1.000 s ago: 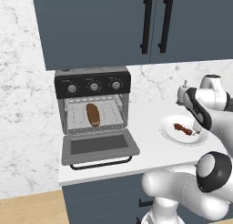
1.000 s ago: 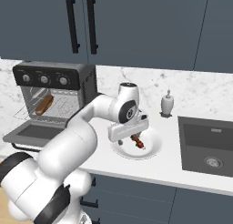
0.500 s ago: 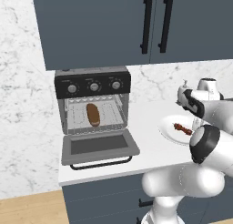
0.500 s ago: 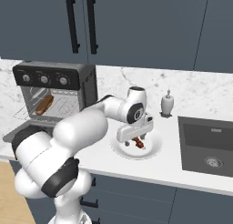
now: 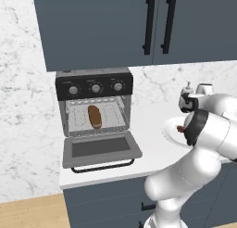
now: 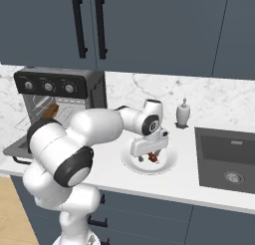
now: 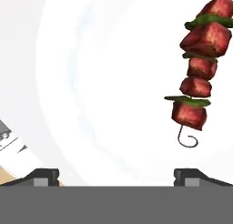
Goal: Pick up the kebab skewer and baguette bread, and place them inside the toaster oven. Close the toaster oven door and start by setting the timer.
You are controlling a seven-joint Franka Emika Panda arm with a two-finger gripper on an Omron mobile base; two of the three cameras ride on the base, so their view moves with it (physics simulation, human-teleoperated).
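I had the end effector (image 7: 116, 175) spread wide over the plate (image 7: 113, 82) — the kebab skewer (image 7: 200, 68) sat off-centre (right side), so closing risked missing it.

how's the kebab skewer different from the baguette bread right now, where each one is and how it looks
The kebab skewer lies on a white plate on the counter; the baguette bread already sits on the rack inside the open toaster oven. The skewer is a thin stick of red chunks with green slices; the baguette is one plain brown oblong loaf. Neither is held.
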